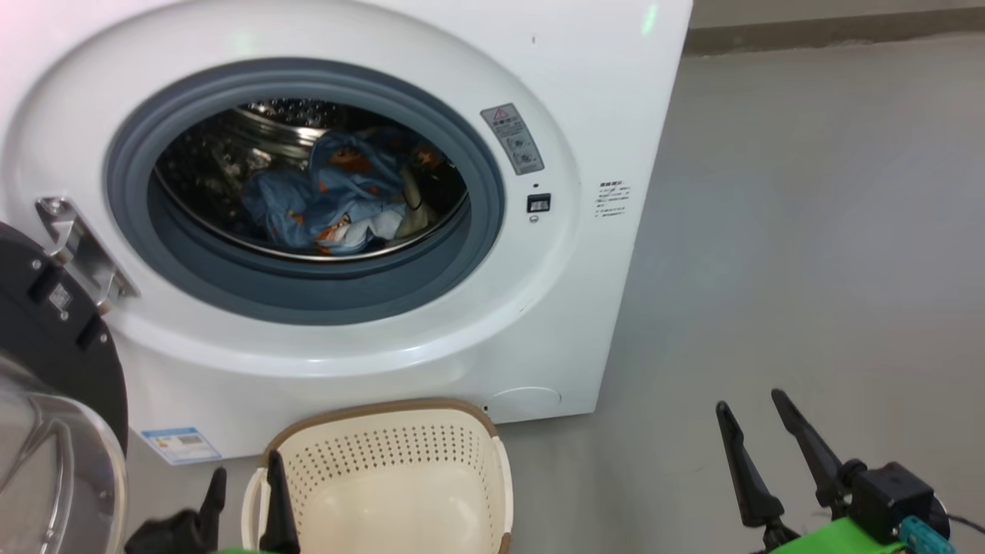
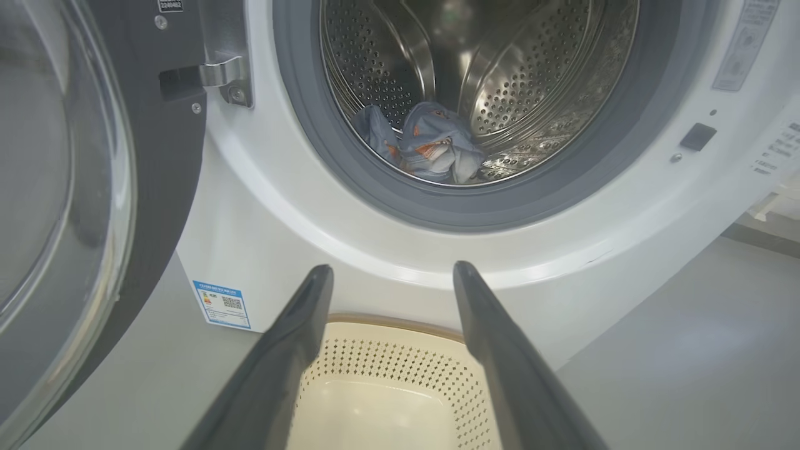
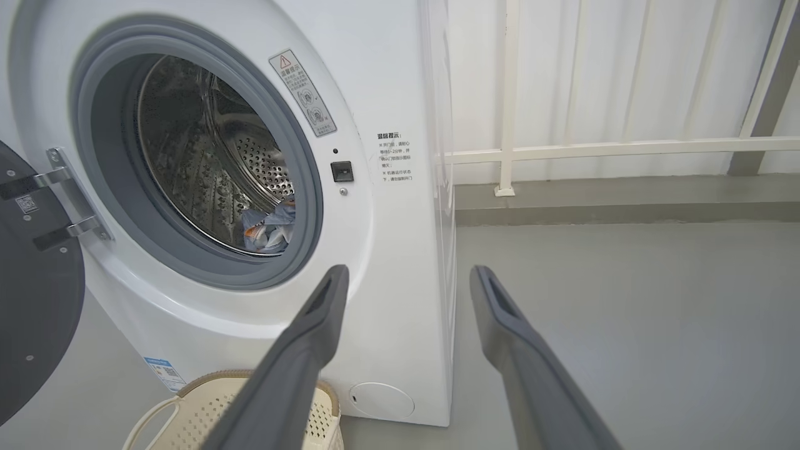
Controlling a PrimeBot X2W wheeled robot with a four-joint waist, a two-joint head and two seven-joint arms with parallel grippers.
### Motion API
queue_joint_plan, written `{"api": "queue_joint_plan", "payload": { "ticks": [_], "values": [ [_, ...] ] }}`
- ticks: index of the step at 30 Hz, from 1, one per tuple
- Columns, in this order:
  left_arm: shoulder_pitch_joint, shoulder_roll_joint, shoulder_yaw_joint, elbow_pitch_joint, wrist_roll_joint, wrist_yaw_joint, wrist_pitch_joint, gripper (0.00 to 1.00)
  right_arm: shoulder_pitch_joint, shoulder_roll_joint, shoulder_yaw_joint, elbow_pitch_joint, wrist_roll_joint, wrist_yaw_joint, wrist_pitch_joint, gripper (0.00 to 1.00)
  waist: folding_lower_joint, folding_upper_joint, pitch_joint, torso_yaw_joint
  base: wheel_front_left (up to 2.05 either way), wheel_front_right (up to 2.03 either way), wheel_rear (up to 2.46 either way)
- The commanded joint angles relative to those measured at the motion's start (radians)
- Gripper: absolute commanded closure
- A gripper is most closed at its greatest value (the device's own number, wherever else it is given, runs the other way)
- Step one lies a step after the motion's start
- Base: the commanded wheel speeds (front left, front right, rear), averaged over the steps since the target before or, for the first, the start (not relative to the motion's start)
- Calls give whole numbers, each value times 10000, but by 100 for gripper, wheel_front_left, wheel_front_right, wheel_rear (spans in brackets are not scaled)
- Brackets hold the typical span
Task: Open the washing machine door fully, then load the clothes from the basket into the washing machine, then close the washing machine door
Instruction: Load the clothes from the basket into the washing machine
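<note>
The washing machine [image 1: 600,92] [image 2: 262,206] [image 3: 387,94] stands with its door [image 1: 54,362] [image 2: 69,187] [image 3: 31,294] swung open to the left on its metal hinge. Light blue, cream and orange clothes [image 1: 338,200] [image 2: 431,147] [image 3: 270,228] lie in the steel drum. The cream basket [image 1: 400,462] [image 2: 387,381] [image 3: 206,400] sits on the floor below the opening and looks bare inside. My left gripper [image 1: 246,481] [image 2: 392,267] hangs open above the basket's left rim. My right gripper [image 1: 750,404] [image 3: 407,270] stands open over the floor, right of the machine's front.
Grey floor [image 1: 808,231] spreads to the right of the machine. A white railing [image 3: 600,150] and pale wall panels run behind it. A blue label sticker [image 1: 181,445] is on the machine's lower left front.
</note>
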Motion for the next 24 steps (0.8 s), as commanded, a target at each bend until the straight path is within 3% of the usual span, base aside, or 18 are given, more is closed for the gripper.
{"api": "queue_joint_plan", "payload": {
  "ticks": [1, 8, 24],
  "values": [
    [141, 192, 383, -577, -61, 82, -61, 0, 112, -163, 204, -215, -61, 88, -48, 0, 1, 0, -211, -200, 0, 0, 0],
    [1042, 230, 536, -1611, 82, 186, -63, 0, 176, -205, 120, -227, -62, 88, -48, 0, 1, 0, -268, -395, 0, 0, 0],
    [1265, 66, 747, -1815, 317, 57, -64, 0, 136, -196, 36, -269, -108, 88, -48, 0, 1, 0, -210, -233, 0, 0, 0]
  ]
}}
